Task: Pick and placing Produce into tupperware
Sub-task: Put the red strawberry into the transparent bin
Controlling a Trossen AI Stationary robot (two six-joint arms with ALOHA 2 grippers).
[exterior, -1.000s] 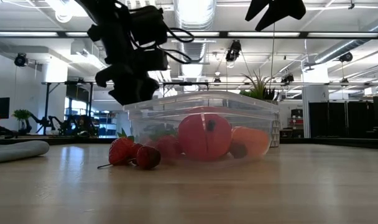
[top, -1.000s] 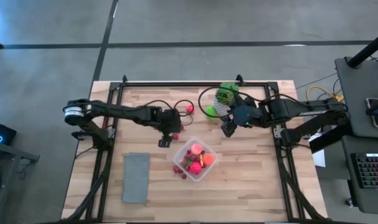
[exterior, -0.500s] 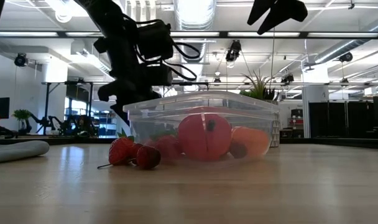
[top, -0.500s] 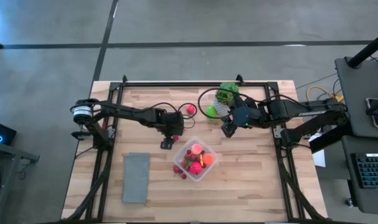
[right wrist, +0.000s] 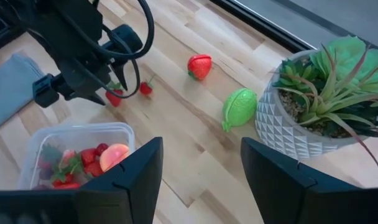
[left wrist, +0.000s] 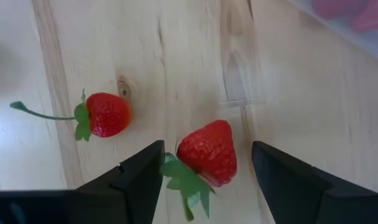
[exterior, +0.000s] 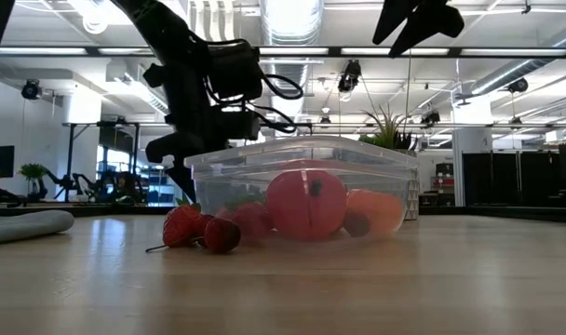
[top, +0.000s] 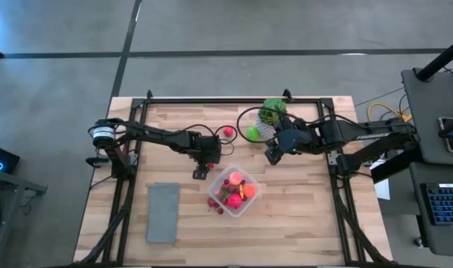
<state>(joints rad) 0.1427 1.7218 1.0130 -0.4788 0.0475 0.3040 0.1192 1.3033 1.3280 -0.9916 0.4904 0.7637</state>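
Observation:
The clear tupperware [top: 235,190] sits mid-table and holds a pink, an orange and several red pieces. My left gripper [left wrist: 204,163] is open, low over the wood just left of the box. Its fingers stand on either side of a strawberry [left wrist: 207,148] that lies on the table, and they do not touch it. A second strawberry [left wrist: 108,114] lies close by. A red fruit [right wrist: 200,66] and a bright green fruit [right wrist: 238,107] lie toward the far edge. My right gripper [top: 273,155] hangs open above the table near the plant.
A spiky green plant in a white pot [top: 270,113] stands at the far edge by the right arm. A flat grey rectangle [top: 163,212] lies near the left front. Three small red fruits lie by the box's near-left side. Bare wood lies right of the box.
My left gripper has come down toward the table and shifted a little to the right, toward the tupperware, staying open. The right arm has kept still, and no produce has moved.

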